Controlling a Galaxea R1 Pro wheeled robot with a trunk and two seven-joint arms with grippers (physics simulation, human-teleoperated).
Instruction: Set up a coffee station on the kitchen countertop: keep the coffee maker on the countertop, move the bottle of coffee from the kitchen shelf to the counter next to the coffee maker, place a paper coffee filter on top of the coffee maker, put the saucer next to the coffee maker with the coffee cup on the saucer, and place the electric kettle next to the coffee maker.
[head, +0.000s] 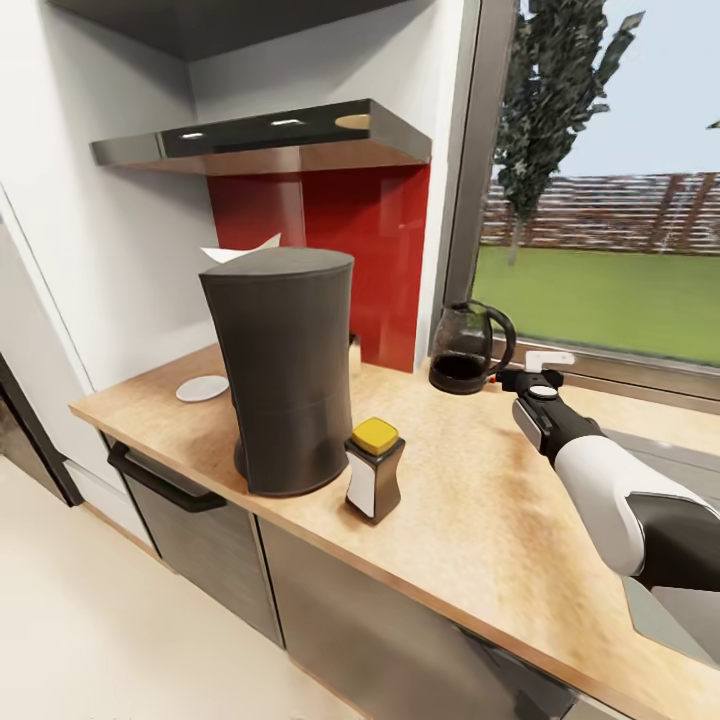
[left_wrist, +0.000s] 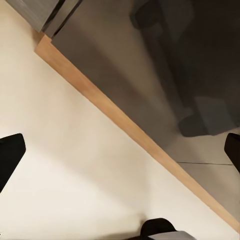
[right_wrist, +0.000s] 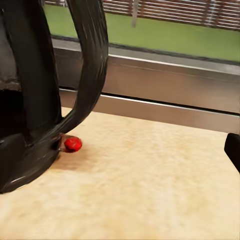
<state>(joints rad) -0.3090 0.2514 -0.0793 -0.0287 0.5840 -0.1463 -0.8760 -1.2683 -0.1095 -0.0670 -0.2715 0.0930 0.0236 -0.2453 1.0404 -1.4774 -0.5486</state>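
Head view — right gripper (head: 512, 378) beside electric kettle (head: 466, 350) | kettle upright

A red splashback panel (head: 340, 250) covers the wall at twelve o'clock, under a slim steel-edged extractor hood (head: 270, 140) whose glossy top catches small ceiling lights. White walls (head: 110, 250) run from nine to eleven o'clock. At two o'clock a large window (head: 610, 200) with a grey frame looks onto a green lawn (head: 600, 290), a dark tree (head: 555, 90), a brown slatted fence (head: 620, 210) and pale blue sky; daylight comes in evenly. Grey cabinet fronts (head: 210, 540) sit at six o'clock, one with a dark bar handle (head: 160, 480). The floor (head: 90, 630) at seven o'clock is pale cream.
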